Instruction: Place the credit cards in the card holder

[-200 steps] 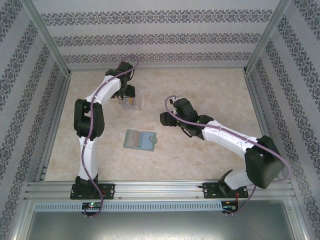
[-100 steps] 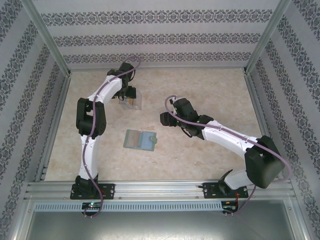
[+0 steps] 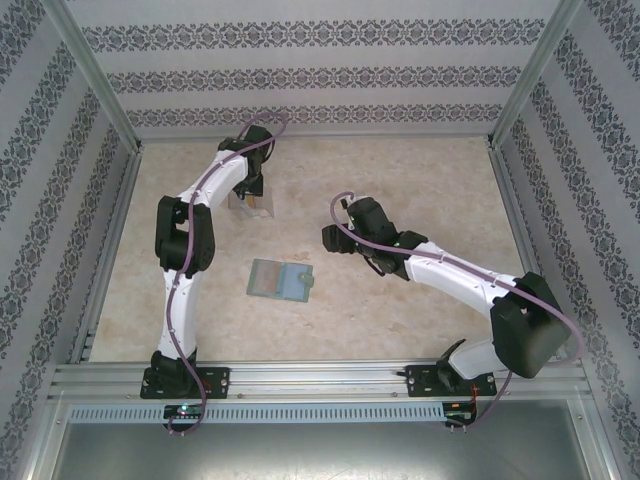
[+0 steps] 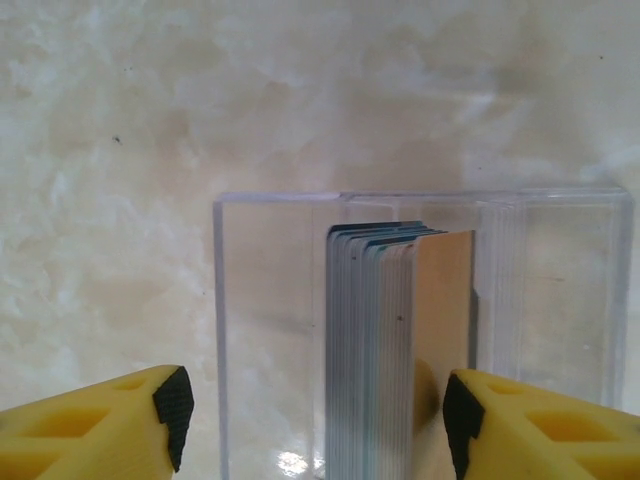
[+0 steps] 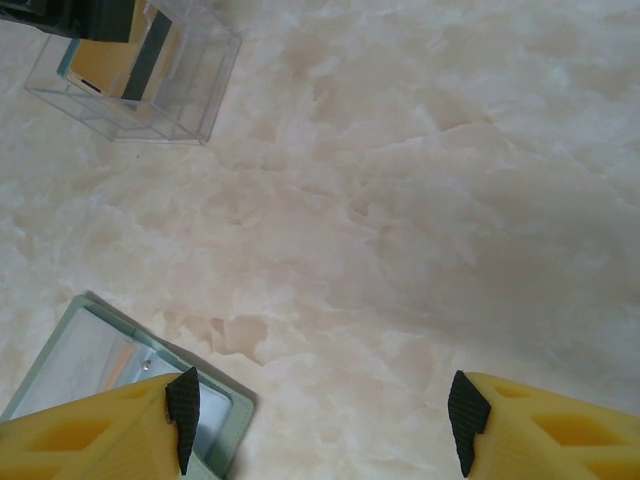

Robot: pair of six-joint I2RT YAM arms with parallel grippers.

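The credit cards [image 4: 375, 340] stand on edge as a stack inside a clear plastic stand [image 4: 260, 330]; an orange-yellow card [image 5: 100, 62] faces outward. My left gripper [image 4: 315, 430] is open, its yellow fingers on either side of the stack, with a wide gap on the left. From above, the left gripper [image 3: 252, 192] is over the stand [image 3: 264, 206] at the back left. The sage-green card holder [image 3: 280, 281] lies open and flat mid-table. My right gripper [image 5: 320, 420] hovers open and empty beside the holder's corner [image 5: 90, 365].
Patterned walls and metal rails enclose the marble-look table [image 3: 420, 190]. The right arm [image 3: 450, 275] stretches from the front right toward the centre. Bare table lies between the stand and the card holder.
The left arm has shifted its gripper slightly over the stand, and its jaws have narrowed. The right arm has not moved.
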